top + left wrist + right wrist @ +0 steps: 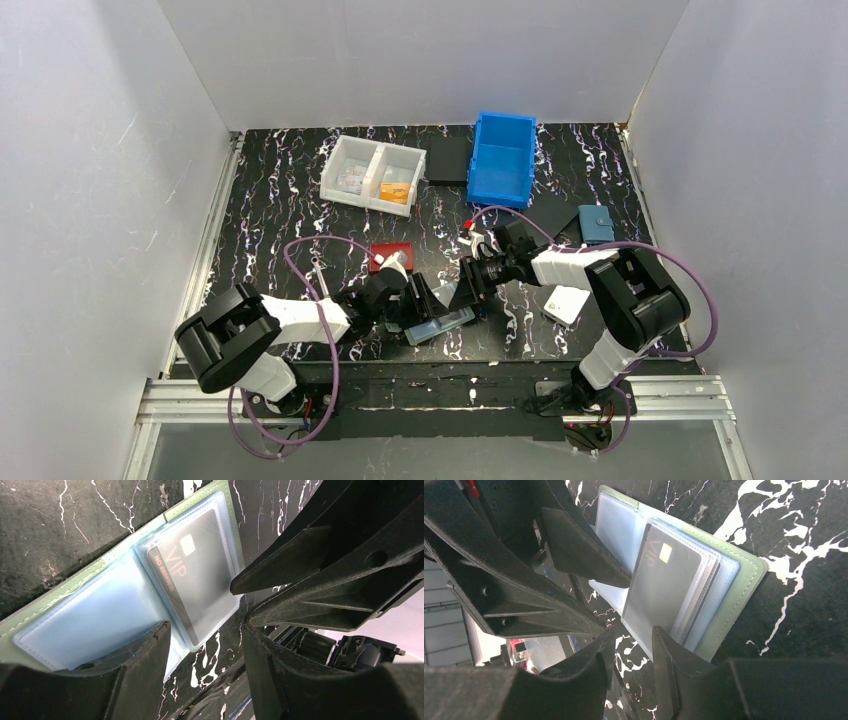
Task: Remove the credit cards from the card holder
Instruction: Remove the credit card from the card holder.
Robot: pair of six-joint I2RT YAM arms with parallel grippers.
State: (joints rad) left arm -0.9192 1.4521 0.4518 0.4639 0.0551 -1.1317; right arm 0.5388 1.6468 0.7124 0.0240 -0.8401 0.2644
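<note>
Card holder lies open, flat on the marbled black table near the front edge, betw. both arms. Green cover down, clear sleeves fanned up. Black VIP card w/ gold chip is in the top sleeve, fully inside. The other leaf looks pale blue; card or just plastic, can't tell. L gripper has its fingers well apart, straddling the sleeve corner, one finger over the blue leaf, nothing clamped. R gripper has a narrow gap, tips at the sleeve stack's lower edge, table visible betw. them, so no grip seen. The two grippers face each other, close but apart. Behind: white 2-section bin, blue bin, red wallet. On the R side: white wallet, blue wallet.
</note>
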